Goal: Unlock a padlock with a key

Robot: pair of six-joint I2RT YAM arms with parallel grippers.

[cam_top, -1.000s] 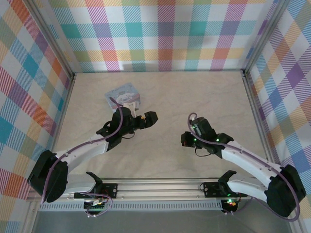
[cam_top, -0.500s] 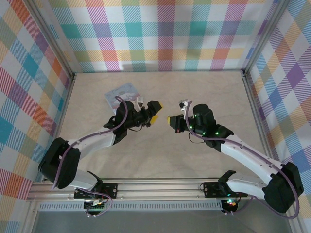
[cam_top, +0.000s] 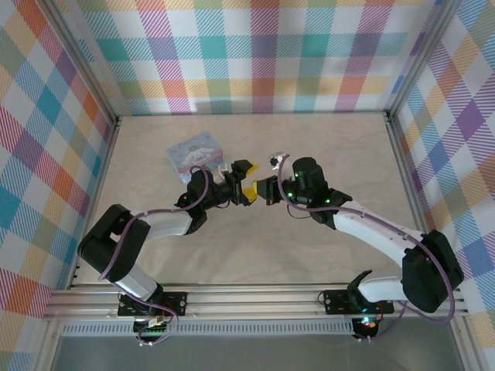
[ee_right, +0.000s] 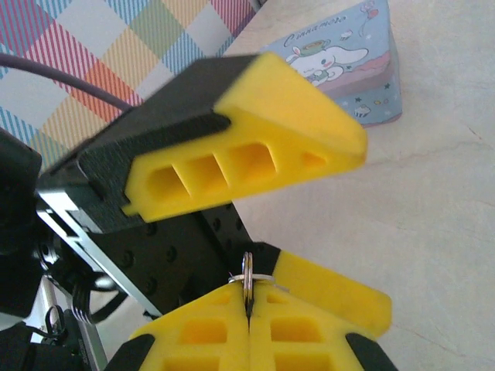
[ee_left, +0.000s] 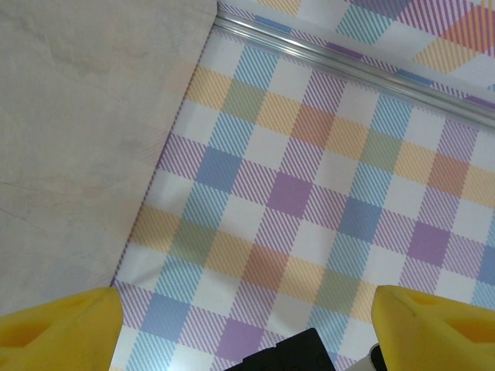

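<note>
My right gripper [ee_right: 249,311] is shut, and a thin silver key ring [ee_right: 247,277] sticks up from between its yellow pads. The key itself is hidden in the pinch. The padlock is out of view. In the top view my left gripper [cam_top: 247,184] and right gripper [cam_top: 266,189] meet tip to tip above the middle of the table. The left gripper's yellow fingers [ee_right: 247,131] stand open, one above and one beside the ring, not touching it. In the left wrist view the left gripper [ee_left: 246,321] gapes wide, with a black part of the right gripper [ee_left: 290,354] between its fingers.
A pale blue cartoon-printed tin [cam_top: 197,154] lies on the marbled table [cam_top: 325,139], just behind and left of the left gripper; the same tin [ee_right: 348,58] is at the upper right of the right wrist view. Plaid walls [cam_top: 263,54] enclose the table on three sides.
Both arms have swung inward and forward until their grippers meet mid-table. The left jaws have narrowed a little around the ring. The right gripper stayed shut.
</note>
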